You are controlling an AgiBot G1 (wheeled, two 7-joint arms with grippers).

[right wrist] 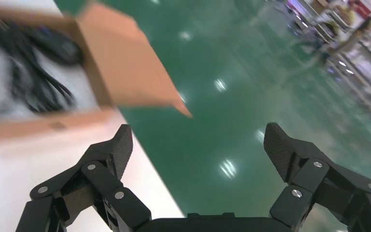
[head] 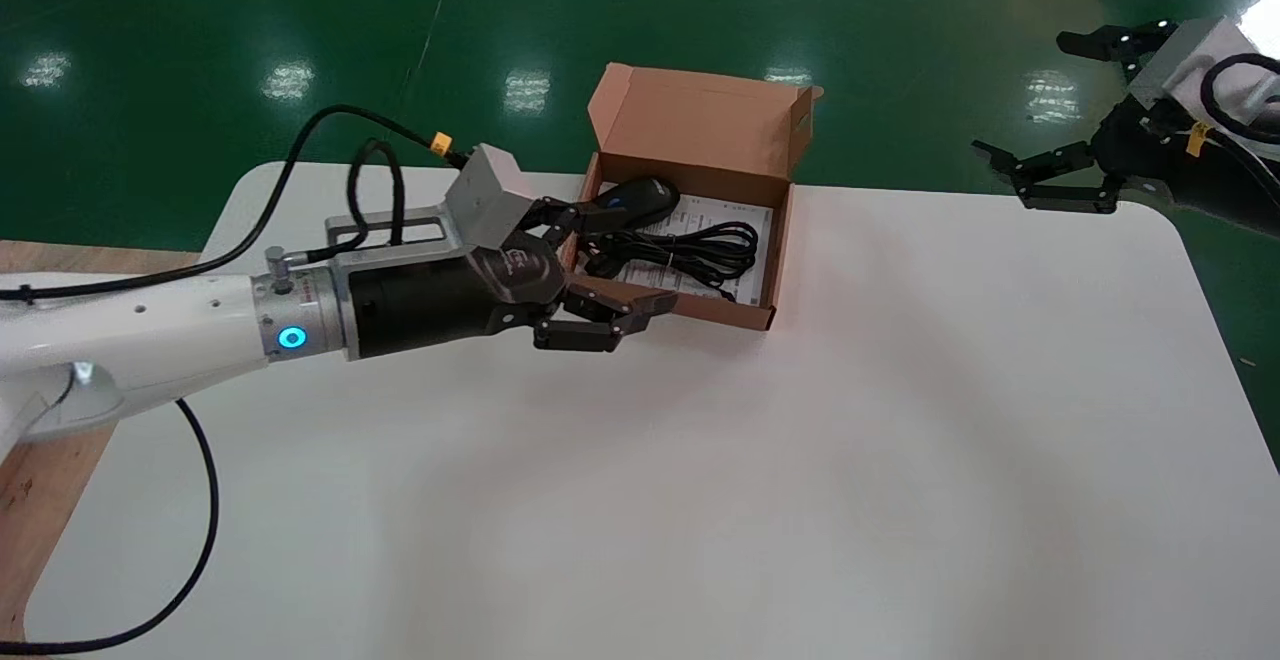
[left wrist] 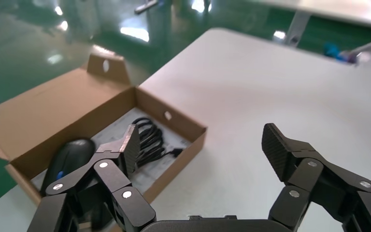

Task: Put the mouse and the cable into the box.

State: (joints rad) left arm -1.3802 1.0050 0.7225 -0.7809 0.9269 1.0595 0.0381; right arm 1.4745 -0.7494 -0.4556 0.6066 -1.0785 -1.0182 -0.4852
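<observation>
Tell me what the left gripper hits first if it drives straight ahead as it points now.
Probably the bare table top beyond the box: the open left gripper straddles the box's near wall, one finger over the inside, the other over the table. Height is unclear. Right gripper idles apart.

Robot's left arm stretched forward and low, left gripper (head: 610, 262) with fingers spread wide apart, right arm raised at far right, right gripper (head: 1030, 95) fingers spread too
</observation>
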